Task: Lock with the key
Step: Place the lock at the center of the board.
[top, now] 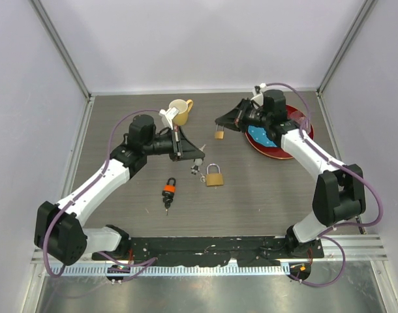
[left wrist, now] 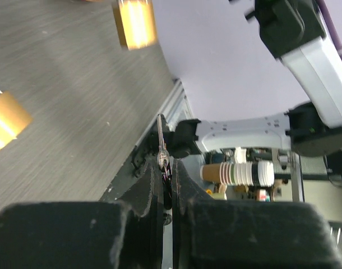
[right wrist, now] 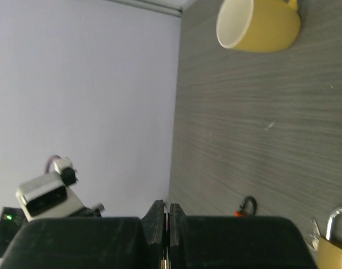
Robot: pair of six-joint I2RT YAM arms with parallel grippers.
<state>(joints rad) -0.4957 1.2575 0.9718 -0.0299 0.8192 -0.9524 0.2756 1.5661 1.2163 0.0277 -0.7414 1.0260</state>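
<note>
Key (left wrist: pixel 161 144) clamped between the closed fingers of the left gripper (top: pixel 199 157), blade poking out past the tips. The left arm stretches from its base toward the middle of the table (top: pixel 264 195), with the wrist rolled on its side. The right arm folds back over the red plate (top: pixel 277 155) and the forearm points left. The right gripper (top: pixel 218 121) is pinched on the top of a small padlock (top: pixel 219 134), which hangs off the table (blurred in the left wrist view). The two grippers are apart and face each other. A larger padlock (top: pixel 214 177) lies flat below the left gripper, an orange lock (top: pixel 168 190) to its left. A yellow mug (top: pixel 180 111) stands at the back.
</note>
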